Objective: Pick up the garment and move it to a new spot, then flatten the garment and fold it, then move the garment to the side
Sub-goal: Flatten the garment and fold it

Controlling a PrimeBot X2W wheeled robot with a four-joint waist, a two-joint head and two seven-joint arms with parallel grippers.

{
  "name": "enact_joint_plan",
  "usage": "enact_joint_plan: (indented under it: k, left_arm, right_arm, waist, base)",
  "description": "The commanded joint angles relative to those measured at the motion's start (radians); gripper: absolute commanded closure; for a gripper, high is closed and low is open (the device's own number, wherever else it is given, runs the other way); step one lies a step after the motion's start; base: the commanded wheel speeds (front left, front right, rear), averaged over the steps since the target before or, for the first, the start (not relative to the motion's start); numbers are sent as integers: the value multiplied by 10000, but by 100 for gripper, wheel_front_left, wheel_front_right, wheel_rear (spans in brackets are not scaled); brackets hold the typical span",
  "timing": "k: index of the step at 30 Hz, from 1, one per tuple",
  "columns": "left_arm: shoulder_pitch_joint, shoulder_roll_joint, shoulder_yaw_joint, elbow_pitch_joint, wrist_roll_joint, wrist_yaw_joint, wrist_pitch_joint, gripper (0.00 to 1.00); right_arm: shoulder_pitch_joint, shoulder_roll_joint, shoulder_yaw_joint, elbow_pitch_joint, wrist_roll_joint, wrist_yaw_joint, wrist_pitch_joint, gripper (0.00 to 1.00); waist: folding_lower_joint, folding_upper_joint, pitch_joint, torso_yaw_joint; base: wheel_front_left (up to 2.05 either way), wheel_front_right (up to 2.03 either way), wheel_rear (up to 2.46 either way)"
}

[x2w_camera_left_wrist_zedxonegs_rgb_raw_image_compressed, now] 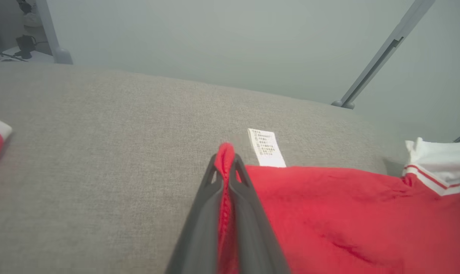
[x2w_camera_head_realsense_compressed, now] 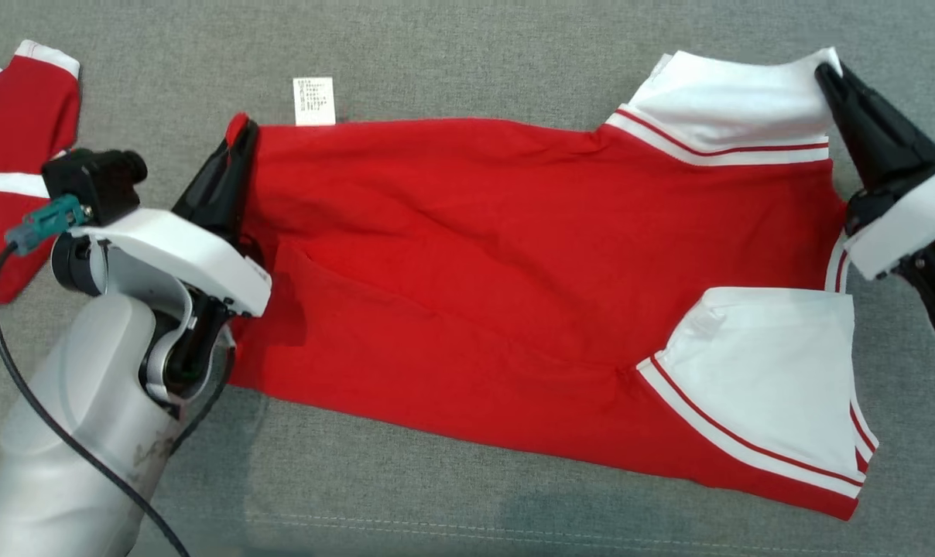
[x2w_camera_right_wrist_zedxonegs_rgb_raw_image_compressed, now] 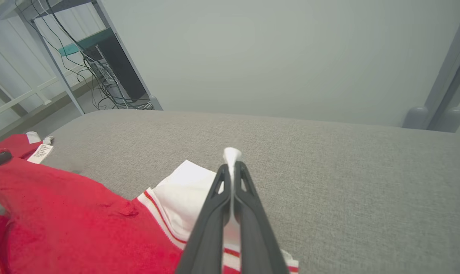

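Note:
The garment [x2w_camera_head_realsense_compressed: 514, 263] is a red shirt with white, red-striped sleeves, stretched sideways across the grey cushion. A white care label [x2w_camera_head_realsense_compressed: 313, 100] sticks out at its far left edge. My left gripper [x2w_camera_head_realsense_compressed: 239, 131] is shut on the shirt's red far-left corner; in the left wrist view the red hem [x2w_camera_left_wrist_zedxonegs_rgb_raw_image_compressed: 225, 179] is pinched between the fingers of the left gripper [x2w_camera_left_wrist_zedxonegs_rgb_raw_image_compressed: 225, 158]. My right gripper [x2w_camera_head_realsense_compressed: 830, 73] is shut on the far white sleeve [x2w_camera_head_realsense_compressed: 734, 97]; in the right wrist view white cloth [x2w_camera_right_wrist_zedxonegs_rgb_raw_image_compressed: 184, 190] pokes out past the tips of the right gripper [x2w_camera_right_wrist_zedxonegs_rgb_raw_image_compressed: 232, 165].
A second red and white piece of clothing [x2w_camera_head_realsense_compressed: 11, 155] lies at the left edge of the cushion [x2w_camera_head_realsense_compressed: 467, 46]. Grey frame posts [x2w_camera_left_wrist_zedxonegs_rgb_raw_image_compressed: 378, 57] stand behind the cushion, with cables and a rack [x2w_camera_right_wrist_zedxonegs_rgb_raw_image_compressed: 100, 72] beyond on the floor.

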Motion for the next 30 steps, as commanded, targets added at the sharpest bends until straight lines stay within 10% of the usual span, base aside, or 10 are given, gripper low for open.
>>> enact_joint_plan:
  k: [1,12,26,27,28,30]
  left_arm:
    - [117,510,403,-360,-77,109,32,100]
    - [2519,1162,851,-2747,-624,1276,278,100]
    - [3759,1324,1324,-3123,-1288,1746,287,95]
    - [3830,1295,1332,-2990,-1288,1821,245,0]
    - [3855,1245,1380,-2944,-1283,1868,127,0]
    - [3961,1184,1413,-2893,-1239,1932,-73,0]
  right_arm:
    - [545,-230,-53,-395,103,0,-121,100]
    - [4340,15,-1806,-2563,335,0,127,100]
    - [6648,1392,-2680,-3676,-570,0,1166,100]
    - [6742,1584,-2705,-3631,-577,0,1215,52]
    - [6789,1650,-2739,-3607,-603,0,1185,0]
    - [6942,1774,-2866,-3540,-650,0,1106,0]
  waist:
    - [0,0,-108,-79]
    - [0,0,-724,-378]
    - [0,0,-1028,-765]
    - [0,0,-1091,-778]
    - [0,0,-1141,-775]
    - [0,0,-1262,-761]
  base:
    - [0,0,0]
    - [0,0,0]
    - [0,0,0]
    - [0,0,0]
    - [0,0,0]
    - [0,0,0]
